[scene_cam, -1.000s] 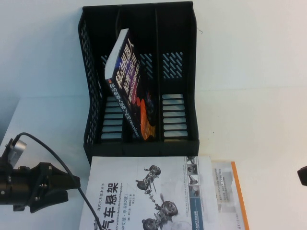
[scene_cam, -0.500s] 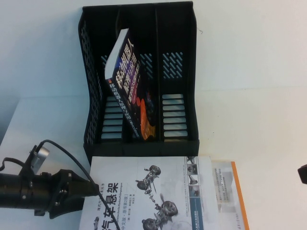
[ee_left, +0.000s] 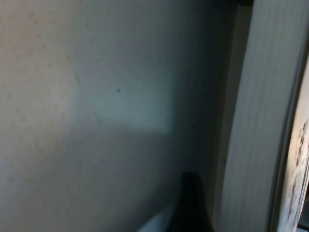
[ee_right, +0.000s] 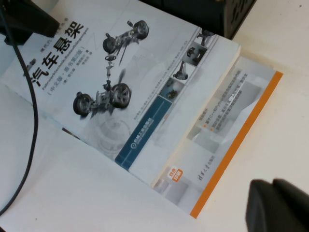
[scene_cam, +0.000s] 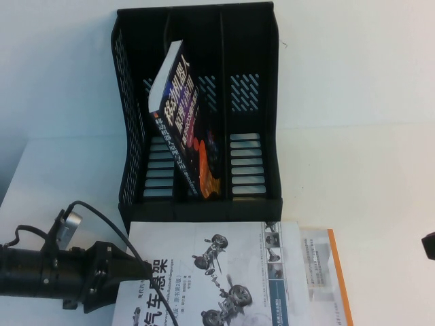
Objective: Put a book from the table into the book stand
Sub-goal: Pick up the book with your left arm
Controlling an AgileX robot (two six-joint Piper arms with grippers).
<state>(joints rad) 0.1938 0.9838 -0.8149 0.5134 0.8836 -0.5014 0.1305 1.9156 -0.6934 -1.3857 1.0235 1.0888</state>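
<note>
The book [scene_cam: 217, 272], white with grey suspension drawings, lies flat on the table [scene_cam: 353, 183] in front of the book stand [scene_cam: 255, 47]. It also shows in the right wrist view [ee_right: 111, 82]. My left gripper [scene_cam: 136, 268] is low at the book's left edge, with its jaws open around that edge. In the left wrist view one dark fingertip [ee_left: 191, 203] rests on the table beside the book's page block [ee_left: 251, 121]. My right gripper [scene_cam: 428, 246] is parked at the right edge, its fingers [ee_right: 277, 205] together and empty.
A dark book [scene_cam: 180, 115] with white characters leans in the stand's middle compartment. An orange-edged white book [scene_cam: 326, 268] lies under the book's right side, also in the right wrist view [ee_right: 231, 130]. My left arm's cable [scene_cam: 102, 221] loops above the gripper.
My left gripper has moved right along the table and reached the book's left edge. The book and the right arm have not moved.
</note>
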